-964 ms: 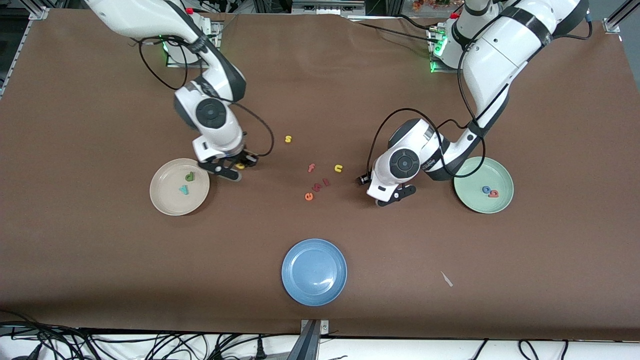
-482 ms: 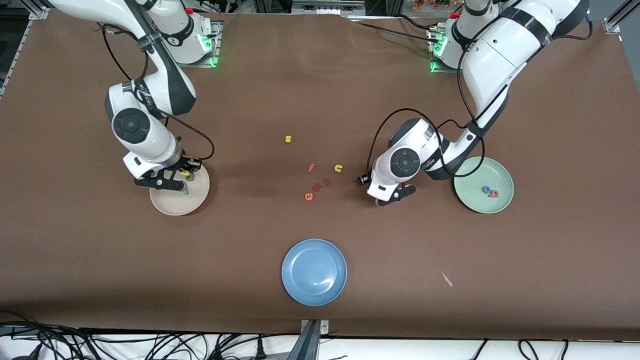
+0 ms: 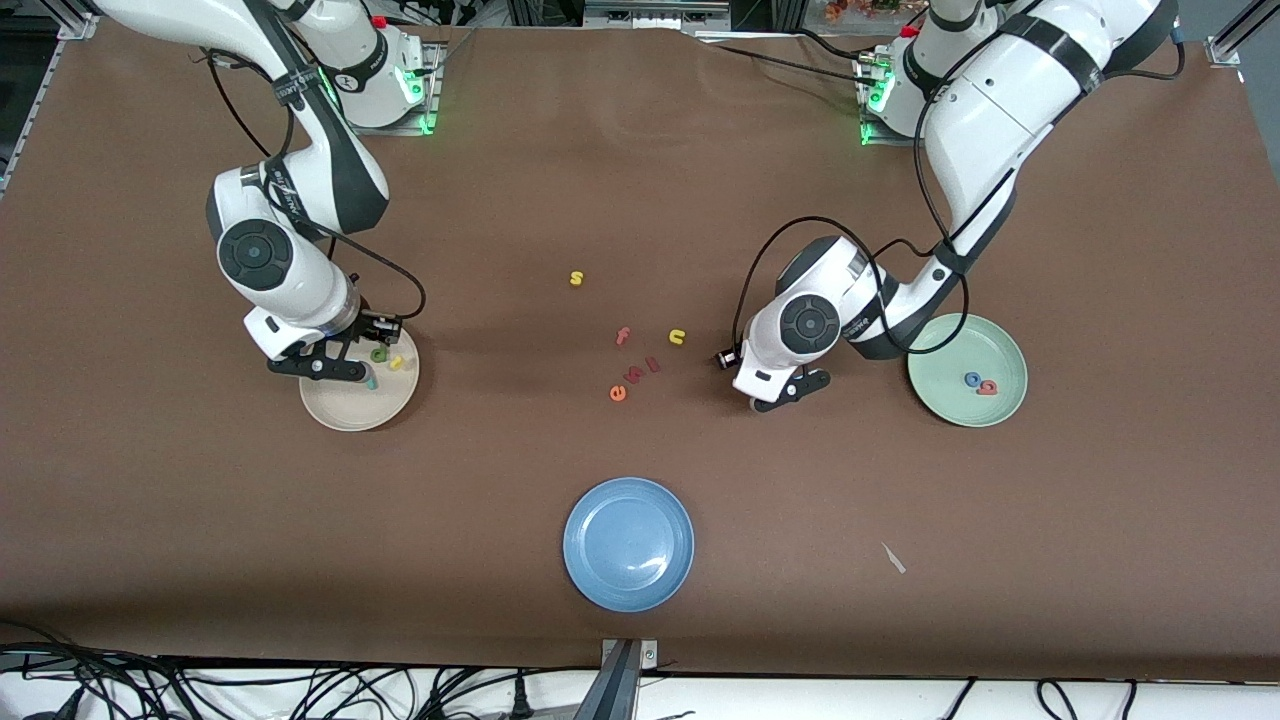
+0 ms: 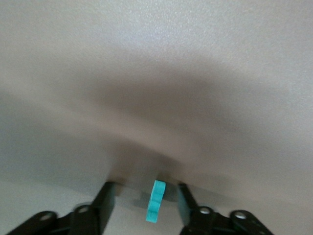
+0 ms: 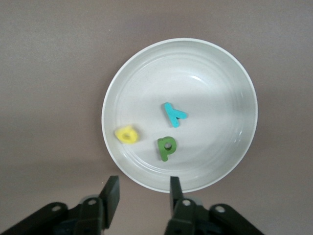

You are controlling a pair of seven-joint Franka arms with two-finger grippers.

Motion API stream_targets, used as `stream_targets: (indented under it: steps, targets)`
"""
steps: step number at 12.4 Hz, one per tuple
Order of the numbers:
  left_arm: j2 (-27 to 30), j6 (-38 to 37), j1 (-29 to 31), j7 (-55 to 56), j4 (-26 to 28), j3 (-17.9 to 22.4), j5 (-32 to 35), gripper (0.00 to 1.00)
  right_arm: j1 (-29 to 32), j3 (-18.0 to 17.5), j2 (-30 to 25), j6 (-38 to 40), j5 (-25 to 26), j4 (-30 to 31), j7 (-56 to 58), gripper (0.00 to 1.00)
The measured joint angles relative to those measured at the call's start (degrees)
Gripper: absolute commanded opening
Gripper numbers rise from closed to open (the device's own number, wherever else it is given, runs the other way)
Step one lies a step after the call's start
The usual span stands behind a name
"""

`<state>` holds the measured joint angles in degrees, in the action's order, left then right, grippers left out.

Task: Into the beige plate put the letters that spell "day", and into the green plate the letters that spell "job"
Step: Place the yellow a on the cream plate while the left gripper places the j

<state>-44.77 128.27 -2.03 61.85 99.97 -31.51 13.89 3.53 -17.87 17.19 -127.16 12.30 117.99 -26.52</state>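
Two arms of mine are out over the brown table [image 3: 640, 180], neither waiting. Three plates lie on it, and I place everything by the blue plate [image 3: 628, 543], which is nearest the front camera. The beige plate [image 3: 345, 412] lies farther from the camera than the blue plate, toward my right arm's end. The green plate [image 3: 945, 345] lies likewise farther, toward my left arm's end.

My right gripper [image 5: 144, 183] hangs over the beige plate's rim, fingers apart and holding nothing. My left gripper [image 3: 790, 390] is low over bare table, farther from the camera than the blue plate and short of the green one. Its fingers are parted around the teal "j" [image 4: 156, 201] – there seems to be a gap on each side, though the wrist view is soft.

Inside the beige plate lie the green "d" [image 5: 166, 148], the teal "y" [image 5: 174, 114] and the yellow "a" [image 5: 127, 134], all apart. In the green plate the blue "o" [image 3: 971, 379] and the red "b" [image 3: 988, 386] sit just beside each other.

Loose on the table, farther from the camera than the blue plate – a yellow "s" [image 3: 576, 278], a yellow "u" [image 3: 677, 337], a red "f" [image 3: 622, 336] and an orange "e" [image 3: 618, 393].
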Motion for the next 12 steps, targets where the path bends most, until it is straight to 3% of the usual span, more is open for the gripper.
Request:
stream_targets:
  steps: [2,3,5,8,10,12]
  targets:
    - [0.32,-0.57,0.04,0.00,0.00,0.02,0.00,0.00,0.00,0.00,0.00,0.00,-0.01,0.00,0.01,0.62]
    - [0.42,-0.58,0.02,-0.02,-0.06,-0.02,0.10,0.00,0.00,0.00,0.00,-0.01,-0.01,-0.03,0.01,0.70]
    - [0.81,-3.54,0.26,-0.16,-0.39,0.01,2.23,0.00,0.01,0.02,-0.01,-0.02,-0.01,-0.66,0.07,1.00]
    - [5.81,-13.32,3.79,-6.49,-2.54,-0.06,3.33,0.00,0.03,0.26,-0.30,2.16,-0.01,-4.17,0.46,1.00]
    - [12.22,-22.20,9.45,-16.50,-3.27,-0.41,3.23,0.00,-0.01,-0.36,-1.47,10.63,-1.24,-9.64,1.28,1.00]
    - [16.45,-27.47,15.99,-27.23,-2.98,-0.37,3.18,0.00,-0.19,-1.06,-3.46,22.52,-6.91,-17.97,6.93,1.00]
